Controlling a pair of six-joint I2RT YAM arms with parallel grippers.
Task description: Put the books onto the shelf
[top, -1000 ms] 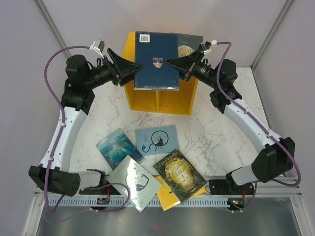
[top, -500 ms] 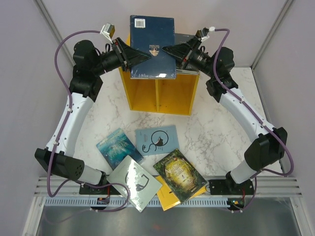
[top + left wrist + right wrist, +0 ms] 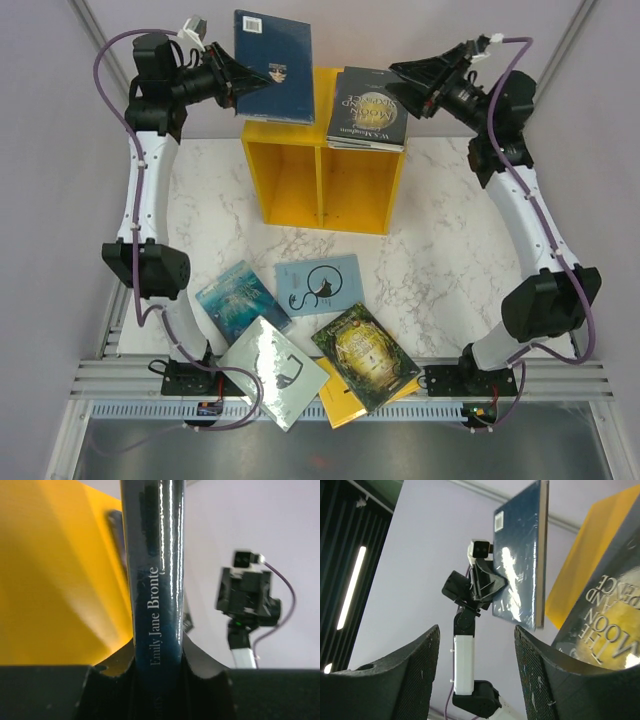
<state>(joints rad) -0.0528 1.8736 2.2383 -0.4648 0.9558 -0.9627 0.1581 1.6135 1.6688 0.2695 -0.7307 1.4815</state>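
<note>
Navy cover, one item: the navy book (image 3: 275,65) is now carried by my left gripper (image 3: 240,78) alone. Its jaws pinch the spine edge, and the left wrist view shows the spine upright between the pads.

Change noted: a second ago only my right gripper held this book low over the shelf (image 3: 262,185). Since then my right gripper (image 3: 408,74) has let go and drawn off to one o'clock of the shelf, jaws spread with nothing between them. The book has moved to eleven o'clock, clear of the shelf top.

A black book (image 3: 368,108) with gold lettering rests on the shelf top, right half. Whether it lies fully flat I cannot tell from above.

At six o'clock, on the table (image 3: 450,260), five items remain: the teal book (image 3: 238,298), light blue book (image 3: 318,283), pale grey book (image 3: 272,372), green-gold book (image 3: 364,352) and yellow book (image 3: 345,405), the last mostly covered.

Assessment: the handover looks complete. The navy book is not yet shelved, and both compartments appear vacant, so the task is at an early stage.
</note>
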